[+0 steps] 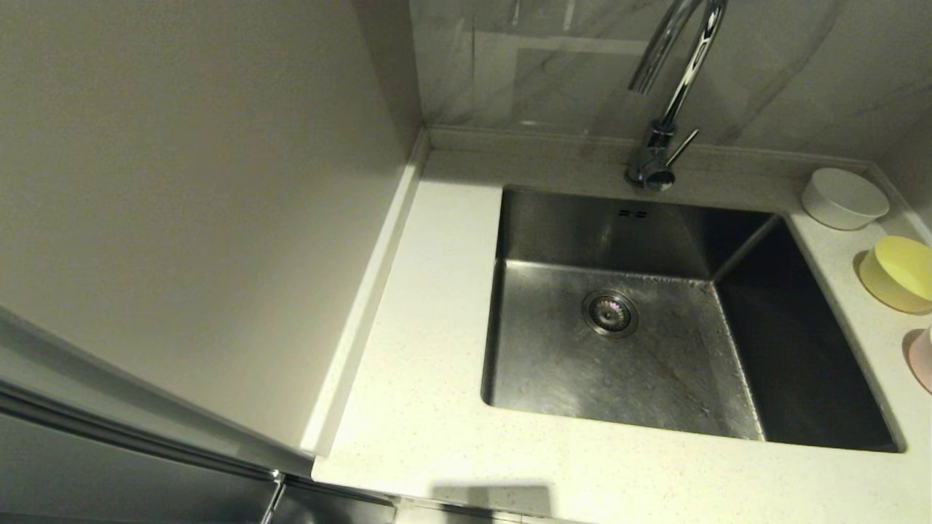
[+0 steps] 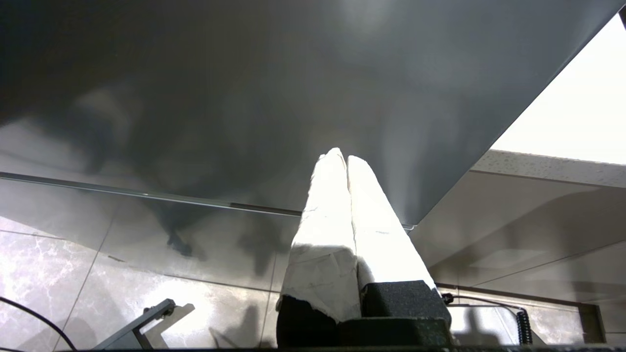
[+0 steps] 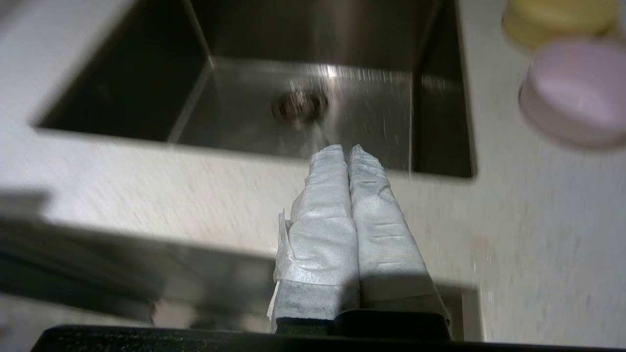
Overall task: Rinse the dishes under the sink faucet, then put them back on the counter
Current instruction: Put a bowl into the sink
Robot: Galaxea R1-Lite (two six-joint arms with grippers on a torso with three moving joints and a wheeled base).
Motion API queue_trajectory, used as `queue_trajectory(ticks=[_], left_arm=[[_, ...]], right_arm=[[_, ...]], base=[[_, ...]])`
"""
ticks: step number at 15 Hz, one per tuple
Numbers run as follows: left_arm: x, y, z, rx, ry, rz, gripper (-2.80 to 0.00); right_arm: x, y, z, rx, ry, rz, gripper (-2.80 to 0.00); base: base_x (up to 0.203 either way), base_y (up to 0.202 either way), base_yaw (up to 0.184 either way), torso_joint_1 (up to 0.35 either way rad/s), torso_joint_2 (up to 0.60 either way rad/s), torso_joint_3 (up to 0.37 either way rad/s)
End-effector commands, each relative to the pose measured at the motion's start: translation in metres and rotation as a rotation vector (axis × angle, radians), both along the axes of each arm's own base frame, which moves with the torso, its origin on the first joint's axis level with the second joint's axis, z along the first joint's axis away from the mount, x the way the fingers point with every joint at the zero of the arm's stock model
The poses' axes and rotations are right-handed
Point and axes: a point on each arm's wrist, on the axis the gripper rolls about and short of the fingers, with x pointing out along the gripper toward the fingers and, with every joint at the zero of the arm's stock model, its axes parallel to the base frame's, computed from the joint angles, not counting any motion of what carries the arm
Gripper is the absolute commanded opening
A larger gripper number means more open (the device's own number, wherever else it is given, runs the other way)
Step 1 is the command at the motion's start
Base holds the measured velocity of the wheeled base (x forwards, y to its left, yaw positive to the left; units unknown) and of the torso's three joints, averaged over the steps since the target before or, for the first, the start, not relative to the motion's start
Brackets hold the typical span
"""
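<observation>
Three bowls stand in a row on the counter (image 1: 429, 349) right of the sink (image 1: 677, 378): a white bowl (image 1: 844, 198) at the back, a yellow bowl (image 1: 898, 272) in the middle, and a pale pink bowl (image 1: 922, 356) cut by the head view's edge. The chrome faucet (image 1: 673, 87) rises behind the empty basin. No arm shows in the head view. My right gripper (image 3: 348, 147) is shut and empty, over the counter's front edge, with the pink bowl (image 3: 574, 93) and yellow bowl (image 3: 557, 17) ahead to its right. My left gripper (image 2: 341, 155) is shut, empty, down by the cabinet front.
A tall pale wall panel (image 1: 182, 204) stands along the counter's left side. The round drain strainer (image 1: 610, 313) lies in the basin floor, and two overflow slots (image 1: 632, 213) are in its back wall. A tiled floor (image 2: 122, 293) lies below the left gripper.
</observation>
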Motion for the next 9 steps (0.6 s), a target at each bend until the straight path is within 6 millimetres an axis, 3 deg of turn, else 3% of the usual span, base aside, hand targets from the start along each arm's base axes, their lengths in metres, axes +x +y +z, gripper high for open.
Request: queue_trajectory(ticks=[1, 3, 5, 8, 9], left_arm=[[0.000, 0.000, 0.000, -0.001, -0.002, 0.000, -2.80], [0.000, 0.000, 0.000, -0.001, -0.002, 0.000, -2.80], [0.000, 0.000, 0.000, -0.001, -0.002, 0.000, -2.80], [0.000, 0.000, 0.000, -0.001, -0.002, 0.000, -2.80], [0.000, 0.000, 0.000, -0.001, -0.002, 0.000, -2.80]], right_arm=[[-0.004, 0.000, 0.056, 0.035, -0.065, 0.014, -2.80], [0.007, 0.000, 0.124, 0.062, -0.105, 0.019, -2.80], [0.041, -0.001, 0.178, 0.083, -0.074, -0.037, -2.80], [0.111, -0.003, 0.224, 0.087, 0.079, -0.159, -2.80], [0.126, -0.004, 0.238, 0.064, 0.132, -0.185, -2.80]], base=[[0.000, 0.000, 0.000, 0.000, 0.00, 0.000], [0.000, 0.000, 0.000, 0.000, 0.00, 0.000], [0.000, 0.000, 0.000, 0.000, 0.00, 0.000], [0.000, 0.000, 0.000, 0.000, 0.00, 0.000], [0.000, 0.000, 0.000, 0.000, 0.00, 0.000]])
